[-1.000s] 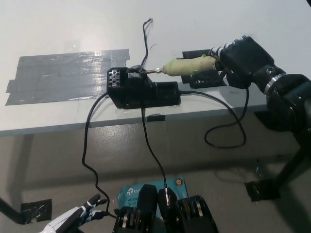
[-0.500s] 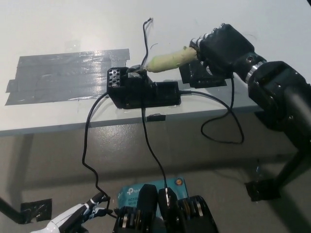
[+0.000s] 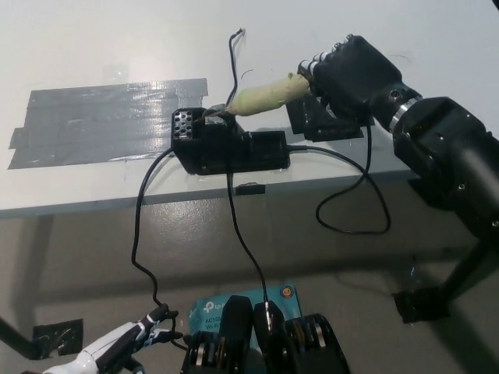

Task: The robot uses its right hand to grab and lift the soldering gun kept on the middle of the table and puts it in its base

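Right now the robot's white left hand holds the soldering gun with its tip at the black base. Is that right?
Not quite. The head view shows the black right hand holding the soldering gun, tip at the base; the white left hand rests low.

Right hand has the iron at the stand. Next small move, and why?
Probably ease the soldering iron a bit further down-left into the base. The right hand is shut on the handle, the tip sits at the holder mouth, and most of the handle is outside. Left hand rests low.
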